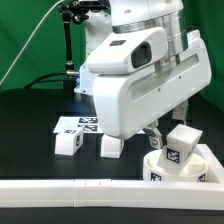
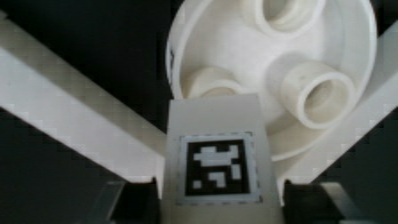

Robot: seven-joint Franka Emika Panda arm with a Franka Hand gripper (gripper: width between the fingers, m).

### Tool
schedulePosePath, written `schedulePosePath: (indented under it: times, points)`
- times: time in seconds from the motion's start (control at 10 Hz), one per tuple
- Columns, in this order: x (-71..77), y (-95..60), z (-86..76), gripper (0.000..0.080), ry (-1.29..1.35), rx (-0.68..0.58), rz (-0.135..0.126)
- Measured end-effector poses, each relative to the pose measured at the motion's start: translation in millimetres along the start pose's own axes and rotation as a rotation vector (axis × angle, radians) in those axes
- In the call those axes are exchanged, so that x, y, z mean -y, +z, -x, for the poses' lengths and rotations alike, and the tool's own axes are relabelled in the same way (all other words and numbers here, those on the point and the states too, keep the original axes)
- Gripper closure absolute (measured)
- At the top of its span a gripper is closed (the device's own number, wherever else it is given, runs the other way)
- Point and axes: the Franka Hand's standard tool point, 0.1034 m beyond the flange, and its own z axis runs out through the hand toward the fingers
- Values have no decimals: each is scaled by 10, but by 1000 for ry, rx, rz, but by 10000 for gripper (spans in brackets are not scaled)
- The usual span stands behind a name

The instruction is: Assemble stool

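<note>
The round white seat disc lies at the exterior view's right, against the white rail corner. In the wrist view the seat disc shows its round sockets. My gripper is shut on a blocky white leg with a black-and-white tag and holds it tilted just over the disc. In the wrist view the leg sits between my fingers, and my gripper is closed round it. Two more legs stand on the black table to the left.
The marker board lies flat behind the two loose legs. A long white rail runs along the table's near edge and turns up at the right. The rails flank the disc in the wrist view.
</note>
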Motion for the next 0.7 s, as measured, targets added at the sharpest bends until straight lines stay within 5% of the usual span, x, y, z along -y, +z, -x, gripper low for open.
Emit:
schedulePosePath:
  times: [0.7]
  points:
    - [137, 28, 43, 465, 675, -157, 51]
